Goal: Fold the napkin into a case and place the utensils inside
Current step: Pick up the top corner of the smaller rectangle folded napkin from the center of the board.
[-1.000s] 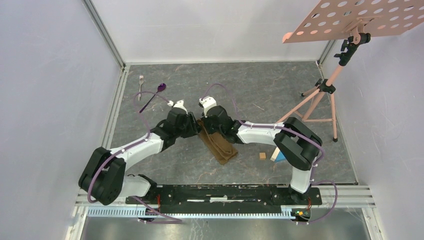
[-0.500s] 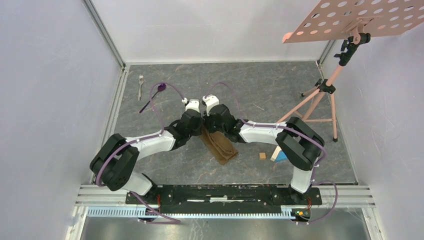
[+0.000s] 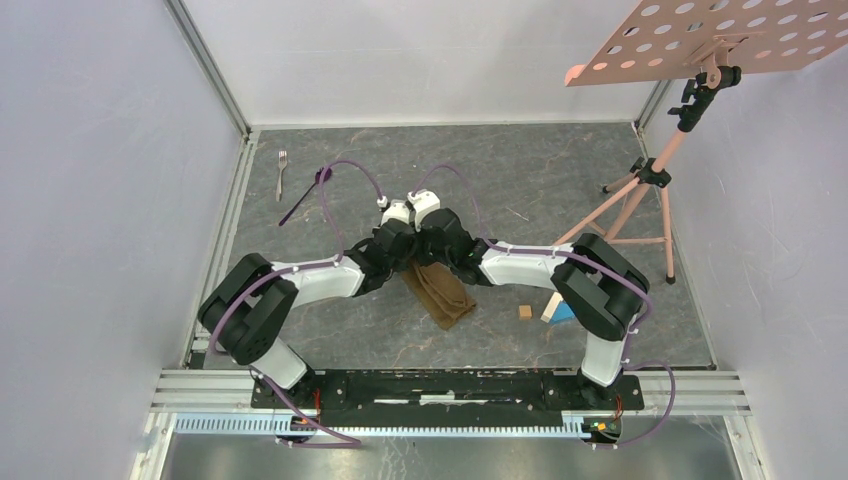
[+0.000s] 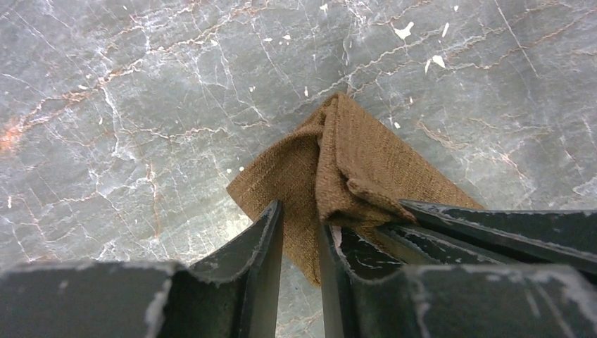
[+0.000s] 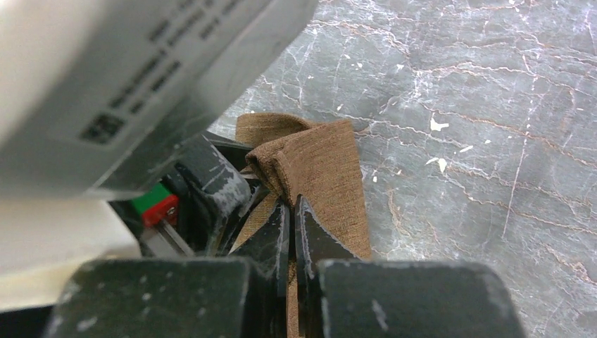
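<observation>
While the right gripper (image 5: 293, 205) jaws clench the folded napkin (image 5: 324, 162) on the bench (image 5: 493, 105), the left gripper (image 4: 299, 218) jaws stand narrowly apart; grip unclear.

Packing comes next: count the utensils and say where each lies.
2. The fork lies near the far left corner of the table; the spoon lies just right of it. More may lie hidden.
</observation>
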Motion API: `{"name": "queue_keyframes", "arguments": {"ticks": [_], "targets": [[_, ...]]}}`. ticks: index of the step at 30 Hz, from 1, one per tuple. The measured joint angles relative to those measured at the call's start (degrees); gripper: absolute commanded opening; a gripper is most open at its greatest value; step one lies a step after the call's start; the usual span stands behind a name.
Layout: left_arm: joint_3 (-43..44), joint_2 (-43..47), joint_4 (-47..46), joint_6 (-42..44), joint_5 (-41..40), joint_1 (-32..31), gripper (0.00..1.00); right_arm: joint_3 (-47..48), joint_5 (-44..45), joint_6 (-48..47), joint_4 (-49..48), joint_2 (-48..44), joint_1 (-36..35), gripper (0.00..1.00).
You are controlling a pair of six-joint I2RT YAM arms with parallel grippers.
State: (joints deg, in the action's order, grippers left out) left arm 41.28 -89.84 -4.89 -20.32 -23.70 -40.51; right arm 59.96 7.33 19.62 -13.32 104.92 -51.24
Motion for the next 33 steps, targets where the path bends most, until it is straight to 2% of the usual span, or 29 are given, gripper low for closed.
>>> {"name": "queue_keyframes", "arguments": {"ticks": [11, 13, 20, 26, 33], "targets": [[1.5, -2.4, 0.1, 0.6, -4.5, -1.0, 0.04, -0.6, -0.3, 0.3, 0.0, 0.0, 0.7, 0.0], [1.5, -2.3, 0.1, 0.6, -4.8, -1.0, 0.02, -0.6, -0.7, 0.3, 0.0, 0.0, 0.7, 0.0], [-4.1, 3.8, -5.4, 0.4, -1.7, 0.3, 0.02, -0.6, -3.8, -1.5, 0.3, 0.0, 0.3, 0.0], [-8.4, 5.3, -10.9, -2.0, 4.7, 5.2, 0.02, 0.2, -5.4, -4.0, 2.3, 1.2, 0.1, 0.0], [-12.0, 7.9, -15.6, -4.8, 10.1, 7.8, 0.02, 6.0, -3.9, -5.0, 8.8, 5.8, -1.3, 0.0]]}}
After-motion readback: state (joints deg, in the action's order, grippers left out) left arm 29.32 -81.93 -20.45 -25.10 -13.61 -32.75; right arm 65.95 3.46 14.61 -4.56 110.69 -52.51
